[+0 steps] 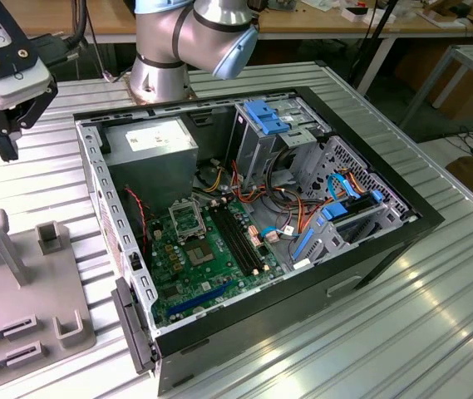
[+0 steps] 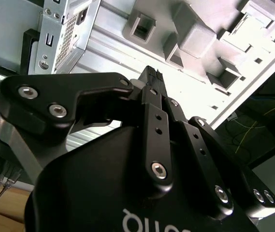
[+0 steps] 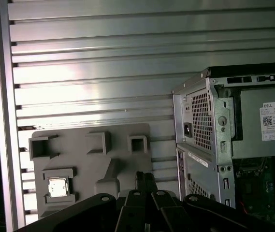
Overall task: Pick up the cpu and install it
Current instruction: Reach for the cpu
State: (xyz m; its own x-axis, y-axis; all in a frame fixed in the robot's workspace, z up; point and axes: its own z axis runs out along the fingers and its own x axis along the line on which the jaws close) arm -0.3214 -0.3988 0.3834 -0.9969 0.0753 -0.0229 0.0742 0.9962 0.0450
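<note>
- Desk [image 1: 436, 332]: ribbed metal surface that carries the open computer case [image 1: 286, 312] and the grey fixture plate [image 3: 79, 162].
- Fixture plate: lies just beside the case and holds the cpu [image 3: 57, 187] in a shallow square recess.
- Claw [image 3: 144, 177]: hangs above the plate, apart from the cpu. Its fingers are pressed together and grip nothing.
- cpu: lies flat with its metal top upward. It is judged light, stiff and thin, with a smooth top and a delicate underside. Take hold across two opposite edges, using light force.
</note>
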